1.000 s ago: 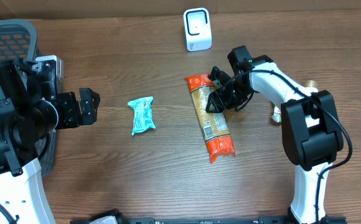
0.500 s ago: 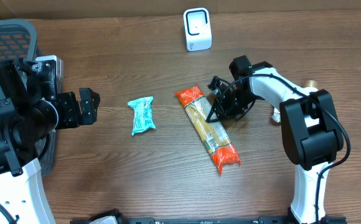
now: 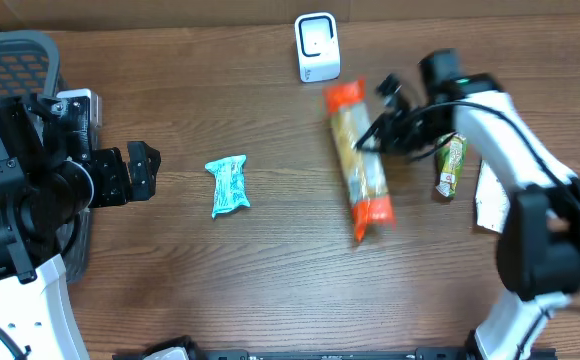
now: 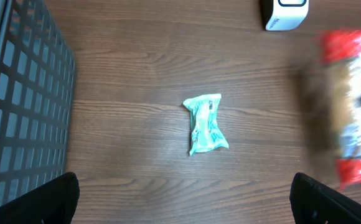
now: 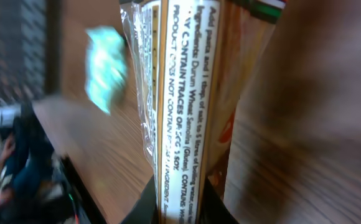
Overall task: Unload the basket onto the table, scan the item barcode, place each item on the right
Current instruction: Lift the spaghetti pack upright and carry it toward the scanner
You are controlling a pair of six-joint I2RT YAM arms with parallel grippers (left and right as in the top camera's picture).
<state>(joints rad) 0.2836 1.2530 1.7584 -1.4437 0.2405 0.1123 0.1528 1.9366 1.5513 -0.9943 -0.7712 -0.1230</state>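
Nearby: teal packet [image 3: 228, 185], green sachet [image 3: 451, 165] flank pasta pack [image 3: 359, 165]; scanner [image 3: 317, 47] beyond.

The pasta packet [image 3: 359, 172] has orange-red ends and a pale yellow-tan middle, with black print on a white strip. The small wrapper [image 3: 228, 185] to the left is teal with paler print. The scanner [image 3: 317, 47] is white. The counter [image 3: 270, 280] is brown woodgrain. The basket [image 4: 18, 93] is dark grey mesh.
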